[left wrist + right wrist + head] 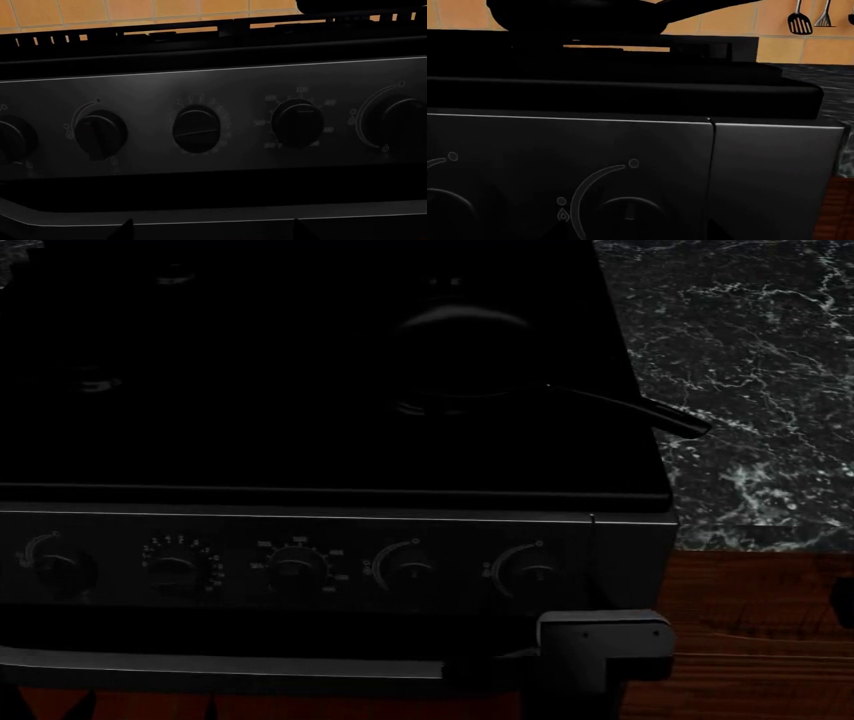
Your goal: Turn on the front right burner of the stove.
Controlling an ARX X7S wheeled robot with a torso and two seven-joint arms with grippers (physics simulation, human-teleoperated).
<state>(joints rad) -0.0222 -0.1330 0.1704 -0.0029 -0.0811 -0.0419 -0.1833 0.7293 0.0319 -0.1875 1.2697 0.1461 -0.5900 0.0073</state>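
The stove is a black range with a dark grey control strip of round knobs and a pale bar handle. A dark frying pan sits at the cooktop's right and covers the front right burner, but part of its ring shows just in front of the pan. My right gripper is open, and its dark fingertips flank the rightmost knob close up. I cannot tell if they touch it. That arm's grey block hangs below that knob. My left gripper is open and empty, facing the middle knobs from beyond the handle.
A dark marble countertop lies right of the stove, above a red-brown wooden cabinet. The pan's handle sticks out over the counter edge. Utensils hang on the orange tiled wall behind.
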